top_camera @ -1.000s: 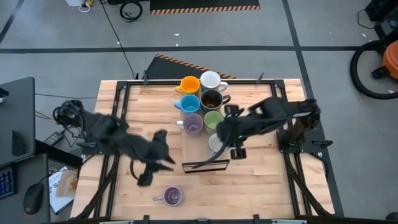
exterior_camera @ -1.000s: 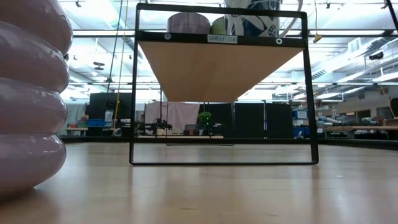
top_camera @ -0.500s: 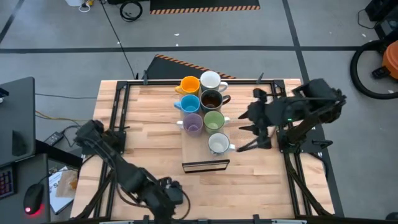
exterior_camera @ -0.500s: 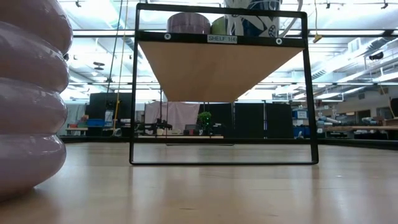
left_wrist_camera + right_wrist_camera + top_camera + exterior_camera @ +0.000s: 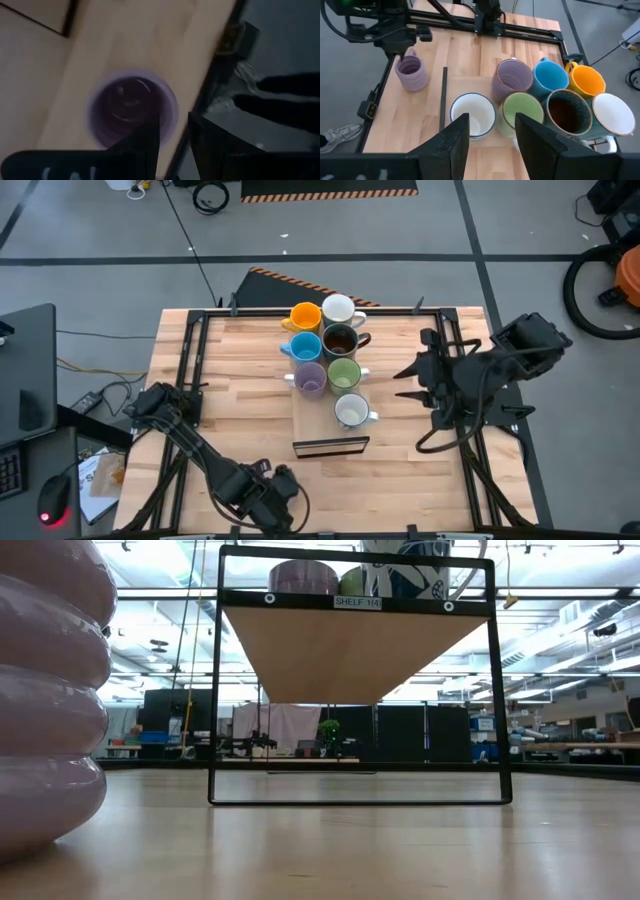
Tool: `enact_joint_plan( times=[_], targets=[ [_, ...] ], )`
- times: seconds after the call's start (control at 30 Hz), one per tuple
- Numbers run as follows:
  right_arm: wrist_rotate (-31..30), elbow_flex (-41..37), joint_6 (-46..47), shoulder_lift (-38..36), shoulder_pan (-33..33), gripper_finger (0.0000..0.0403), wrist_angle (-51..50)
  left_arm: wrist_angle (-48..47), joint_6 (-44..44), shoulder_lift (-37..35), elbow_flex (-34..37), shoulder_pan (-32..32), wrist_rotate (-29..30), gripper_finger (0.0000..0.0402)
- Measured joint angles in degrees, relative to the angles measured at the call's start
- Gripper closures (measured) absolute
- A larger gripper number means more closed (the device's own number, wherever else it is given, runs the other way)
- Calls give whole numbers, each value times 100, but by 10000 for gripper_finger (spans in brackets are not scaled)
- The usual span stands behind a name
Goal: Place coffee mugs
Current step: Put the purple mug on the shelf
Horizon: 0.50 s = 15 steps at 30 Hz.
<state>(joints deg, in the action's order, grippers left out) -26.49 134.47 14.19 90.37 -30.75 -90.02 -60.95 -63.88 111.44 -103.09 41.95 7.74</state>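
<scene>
The wooden table point(image 5: 230, 370) carries a raised shelf board point(image 5: 325, 430) where seven mugs sit in two rows, from the orange mug point(image 5: 305, 317) and white mug point(image 5: 338, 309) down to the grey-white mug point(image 5: 350, 411). At the near table edge the left gripper point(image 5: 172, 145) hangs part-open above the lone lavender mug point(image 5: 132, 110), not yet closed on its wall. The right gripper point(image 5: 490, 142) hangs apart-fingered and empty by the table's right side.

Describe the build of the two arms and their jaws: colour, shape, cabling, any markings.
Both arms are matt black with blocky jointed links. The right arm trails a looped black cable. The right gripper has flat, blunt black jaws. The left gripper looks alike, with faint white lettering on its body.
</scene>
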Motion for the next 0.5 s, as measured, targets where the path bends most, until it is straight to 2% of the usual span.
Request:
enact_joint_plan(
  times=[0.1,0.4,0.5],
  targets=[
    [-77,0,25,34,-72,238,0,-6,31,5,0,0,188,294],
    [-279,-299,227,24,-240,238,4,247,0,295,0,3,124,293],
    [-273,-496,245,4,-291,238,2,219,-37,376,0,0,138,281]
  ],
)
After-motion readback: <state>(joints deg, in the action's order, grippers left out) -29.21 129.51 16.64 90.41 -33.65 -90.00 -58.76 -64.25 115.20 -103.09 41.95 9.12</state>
